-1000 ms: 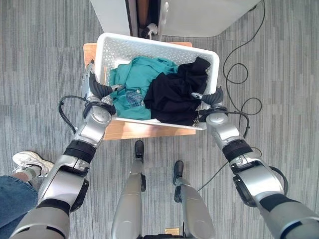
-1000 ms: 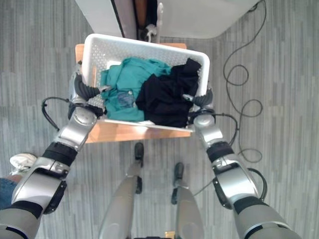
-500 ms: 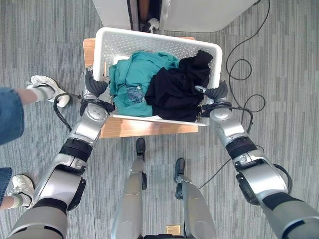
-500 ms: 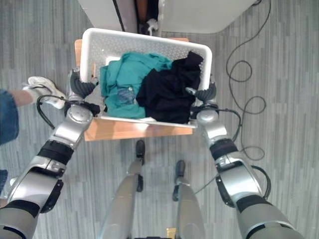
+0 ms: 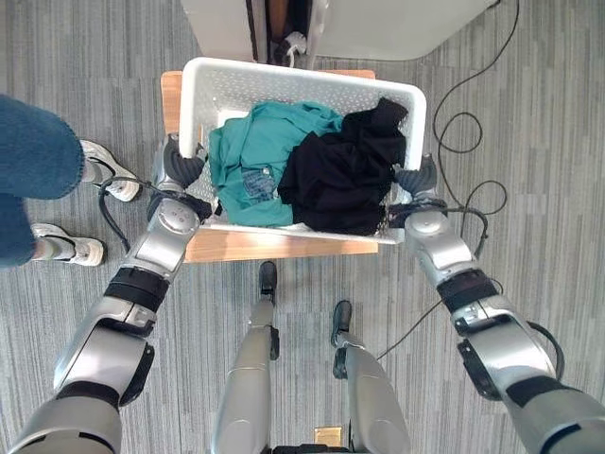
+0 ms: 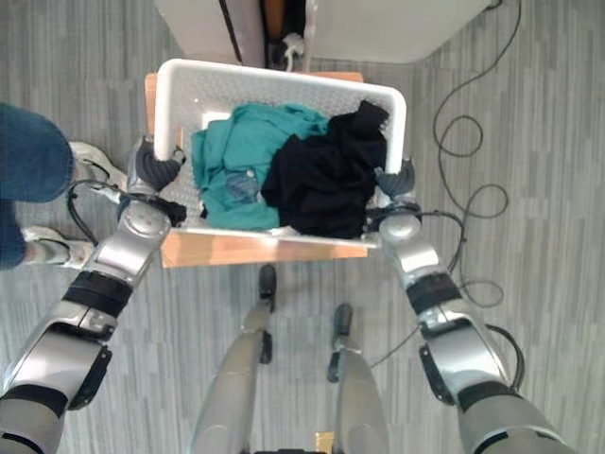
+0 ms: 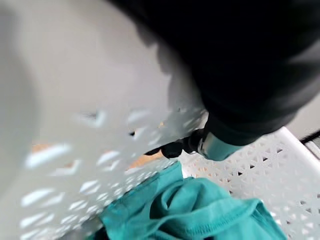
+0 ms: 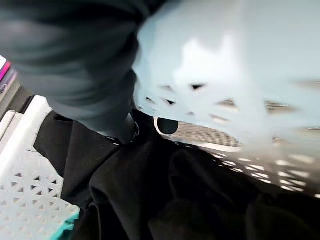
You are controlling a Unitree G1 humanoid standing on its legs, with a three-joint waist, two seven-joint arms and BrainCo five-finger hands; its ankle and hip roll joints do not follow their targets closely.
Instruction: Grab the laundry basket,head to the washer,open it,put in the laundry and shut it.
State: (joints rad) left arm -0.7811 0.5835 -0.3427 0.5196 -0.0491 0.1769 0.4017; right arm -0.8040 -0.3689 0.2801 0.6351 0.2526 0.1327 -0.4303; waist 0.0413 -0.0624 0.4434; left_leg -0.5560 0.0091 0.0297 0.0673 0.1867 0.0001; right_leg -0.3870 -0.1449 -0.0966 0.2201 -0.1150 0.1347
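A white perforated laundry basket (image 5: 302, 78) stands on a small wooden table (image 5: 284, 247). It holds a teal garment (image 5: 260, 151) and a black garment (image 5: 345, 172). My left hand (image 5: 176, 170) grips the basket's left side, and a dark-tipped finger (image 7: 192, 145) hooks over the wall (image 7: 100, 125) above the teal cloth (image 7: 200, 210). My right hand (image 5: 417, 180) grips the right side. A fingertip (image 8: 167, 126) curls inside the wall (image 8: 225, 75) by the black cloth (image 8: 150, 190).
A white appliance (image 5: 397, 24) with a dark gap stands just beyond the basket. At the left a person in jeans (image 5: 33, 161) stands close, with white shoes (image 5: 106, 175) near my left arm. Grey carpet lies all around the table.
Both hands have been closing on the basket's side walls. The person at the left has stepped forward, closer to my left arm.
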